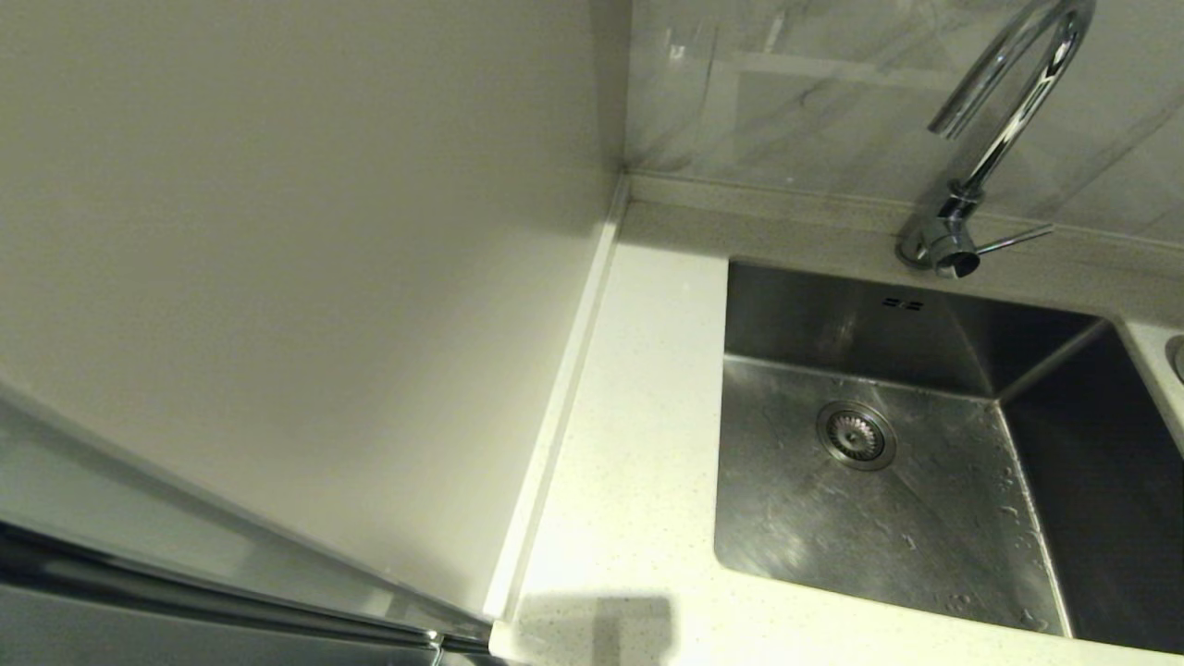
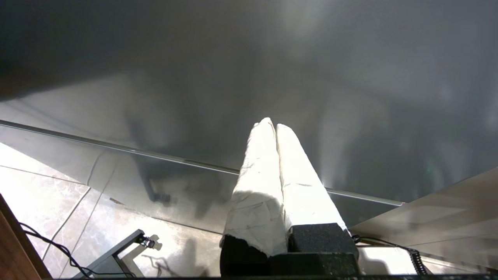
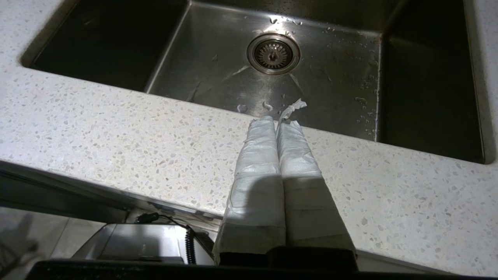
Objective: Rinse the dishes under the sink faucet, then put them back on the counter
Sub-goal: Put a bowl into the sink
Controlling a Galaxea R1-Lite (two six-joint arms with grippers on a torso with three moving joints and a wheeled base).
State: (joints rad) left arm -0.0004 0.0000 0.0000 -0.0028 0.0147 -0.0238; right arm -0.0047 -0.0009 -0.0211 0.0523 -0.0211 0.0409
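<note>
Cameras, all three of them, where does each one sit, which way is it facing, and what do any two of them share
Head view: high, looking down at counter, sink and faucet; no arm shows.
Left wrist view: behind the shut left gripper, low, facing a dark glossy panel above floor tiles.
Right wrist view: behind the shut right gripper, over the counter's front edge, facing the sink.
Shared: head and right wrist views show the drain strainer.

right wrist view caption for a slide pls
Shut right gripper poised over the counter before the wet, empty sink.

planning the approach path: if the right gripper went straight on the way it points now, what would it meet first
Probably the sink floor near the drain strainer. The right gripper, shut, hangs over the counter edge, aimed into the basin; depth is unclear.
</note>
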